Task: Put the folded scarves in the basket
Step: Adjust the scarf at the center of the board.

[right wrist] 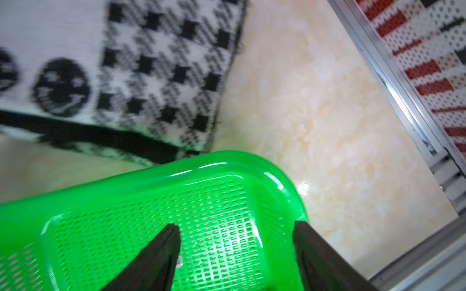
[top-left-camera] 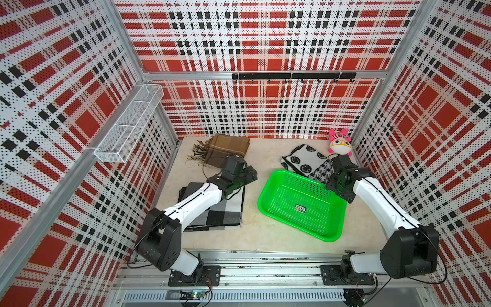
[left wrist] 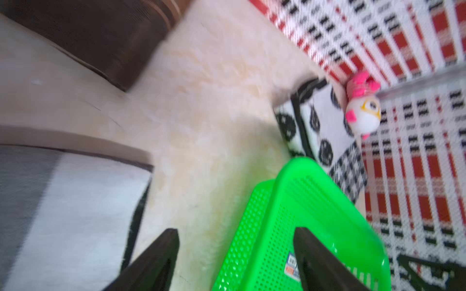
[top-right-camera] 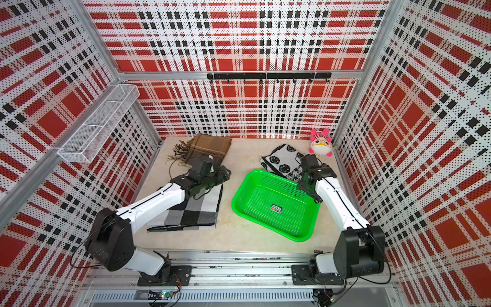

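The green basket (top-left-camera: 289,210) (top-right-camera: 255,210) lies right of centre and holds only a sticker. A folded grey, black and white check scarf (top-left-camera: 220,212) (top-right-camera: 194,212) lies to its left, partly under my left arm. A folded brown fringed scarf (top-left-camera: 225,148) is at the back left. A black-and-white patterned scarf (top-left-camera: 303,158) (right wrist: 126,63) is behind the basket. My left gripper (top-left-camera: 249,174) (left wrist: 235,234) hangs open and empty between the check scarf (left wrist: 75,214) and the basket (left wrist: 302,201). My right gripper (top-left-camera: 330,186) (right wrist: 235,229) is open, empty, over the basket's far right corner (right wrist: 151,191).
A pink and white plush toy (top-left-camera: 340,144) (left wrist: 363,113) sits in the back right corner by the patterned scarf. A white wire shelf (top-left-camera: 130,125) hangs on the left wall and a black hook rail (top-left-camera: 292,76) on the back wall. Plaid walls close three sides.
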